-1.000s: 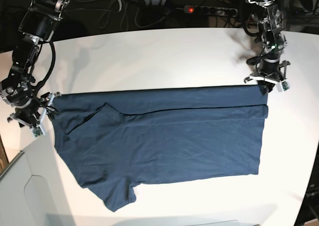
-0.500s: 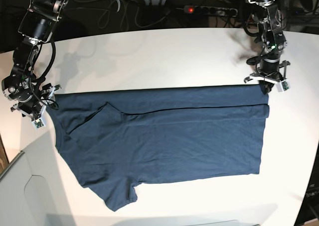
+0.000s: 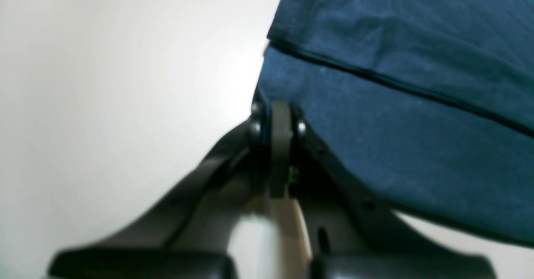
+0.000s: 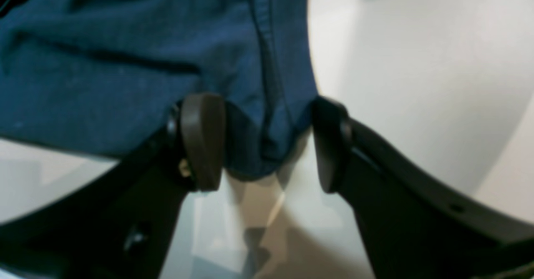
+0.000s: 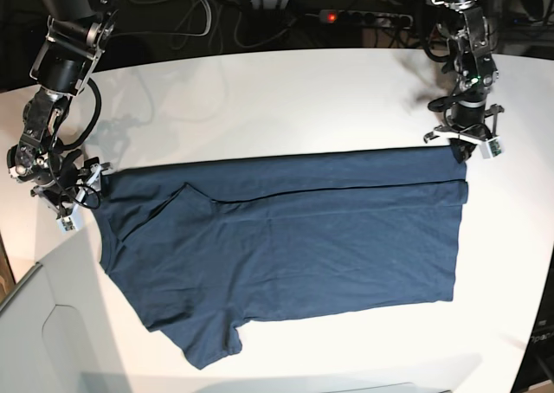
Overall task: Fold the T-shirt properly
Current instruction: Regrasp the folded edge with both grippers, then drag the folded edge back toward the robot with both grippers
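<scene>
One long fold runs along the far side of the T-shirt (image 5: 286,237), which lies flat on the white table (image 5: 286,99) with its long axis crosswise in the base view, hem toward that view's right and neck and sleeves toward its left. A narrow far strip is already doubled over; one sleeve (image 5: 208,345) sticks out at the near left. Both far corners of the folded strip sit right at an arm. The left gripper (image 3: 278,122) is at the hem-end corner, its jaws pressed together on the cloth edge; the wrist view shows the pads meeting with fabric running up to them, so it seems to pinch that corner. The right gripper (image 4: 267,141) is at the shoulder-end corner with its jaws spread wide: a seamed fold of cloth lies between the fingers (image 4: 202,141), touching the one on that view's left and reaching the tip of the other, not clamped. The rest of the shirt lies toward the camera from both arms, so I judge the next fold must come nearward across the short axis, once the right arm has its grip.
</scene>
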Controlling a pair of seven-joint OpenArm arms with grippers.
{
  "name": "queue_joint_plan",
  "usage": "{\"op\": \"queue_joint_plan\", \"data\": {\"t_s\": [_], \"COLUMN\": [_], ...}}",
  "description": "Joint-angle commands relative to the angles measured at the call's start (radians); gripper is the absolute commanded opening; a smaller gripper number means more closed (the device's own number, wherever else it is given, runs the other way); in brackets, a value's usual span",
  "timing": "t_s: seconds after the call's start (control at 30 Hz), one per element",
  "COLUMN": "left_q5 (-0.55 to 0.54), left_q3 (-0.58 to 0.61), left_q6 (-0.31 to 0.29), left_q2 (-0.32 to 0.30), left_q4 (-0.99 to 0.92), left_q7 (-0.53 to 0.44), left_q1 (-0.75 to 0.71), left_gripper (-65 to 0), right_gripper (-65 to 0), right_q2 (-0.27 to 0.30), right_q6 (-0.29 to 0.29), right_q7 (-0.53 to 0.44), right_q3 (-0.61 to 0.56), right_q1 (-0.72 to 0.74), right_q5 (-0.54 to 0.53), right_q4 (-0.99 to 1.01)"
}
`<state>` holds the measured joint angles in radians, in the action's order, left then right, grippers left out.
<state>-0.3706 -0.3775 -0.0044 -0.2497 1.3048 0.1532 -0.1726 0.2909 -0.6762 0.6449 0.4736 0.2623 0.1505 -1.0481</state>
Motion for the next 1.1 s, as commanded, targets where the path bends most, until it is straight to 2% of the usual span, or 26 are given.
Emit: {"op": "queue_joint_plan", "data": {"t_s": [0.0, 0.07, 0.13, 0.2, 0.23, 0.33, 0.47, 0.57, 0.77, 0.97, 1.07], "left_q5": [0.0, 0.0, 0.0, 0.0, 0.0, 0.0, 0.0, 0.0, 0.0, 0.002, 0.002], "left_q3": [-0.007, -0.007, -0.008, -0.01, -0.01, -0.01, -0.01, -0.011, -0.013, -0.011, -0.011], "left_q6": [0.004, 0.004, 0.004, 0.004, 0.004, 0.004, 0.004, 0.004, 0.007, 0.01, 0.008], "left_q2": [-0.013, -0.013, -0.015, -0.015, -0.015, -0.017, -0.017, -0.018, -0.018, -0.064, -0.078], "left_q4": [0.009, 0.009, 0.009, 0.009, 0.009, 0.014, 0.068, 0.152, 0.304, 0.371, 0.358], "left_q7": [0.01, 0.01, 0.01, 0.01, 0.01, 0.01, 0.012, 0.016, 0.018, 0.023, 0.105], "left_q1": [-0.003, -0.003, -0.003, -0.005, -0.005, -0.005, -0.031, -0.064, -0.097, -0.048, 0.032], "left_gripper": [-65.0, -65.0, -65.0, -65.0, -65.0, -65.0, -65.0, -65.0, -65.0, -65.0, -65.0], "right_gripper": [-33.9, -38.5, -48.6, -63.3, -65.0, -64.5, -64.6, -64.6, -64.6, -64.6, -64.6], "right_q2": [0.003, 0.003, 0.003, 0.003, 0.003, 0.004, 0.014, 0.014, 0.017, 0.018, 0.018], "right_q6": [-0.022, -0.022, -0.022, -0.022, -0.022, -0.022, -0.022, -0.022, -0.022, -0.022, -0.022], "right_q7": [0.054, 0.054, 0.054, 0.054, 0.054, 0.054, 0.066, 0.112, 0.183, 0.241, 0.275], "right_q3": [-0.006, -0.006, -0.006, -0.008, -0.008, -0.008, -0.003, -0.003, -0.002, -0.009, -0.013], "right_q1": [-0.005, -0.008, -0.011, -0.027, -0.03, -0.044, -0.108, -0.148, -0.151, -0.062, 0.016], "right_q5": [0.034, 0.034, 0.034, 0.034, 0.034, 0.034, 0.031, 0.031, 0.033, 0.036, 0.036], "right_q4": [0.01, 0.013, 0.013, 0.01, 0.009, -0.007, -0.189, -0.341, -0.493, -0.513, -0.487]}}
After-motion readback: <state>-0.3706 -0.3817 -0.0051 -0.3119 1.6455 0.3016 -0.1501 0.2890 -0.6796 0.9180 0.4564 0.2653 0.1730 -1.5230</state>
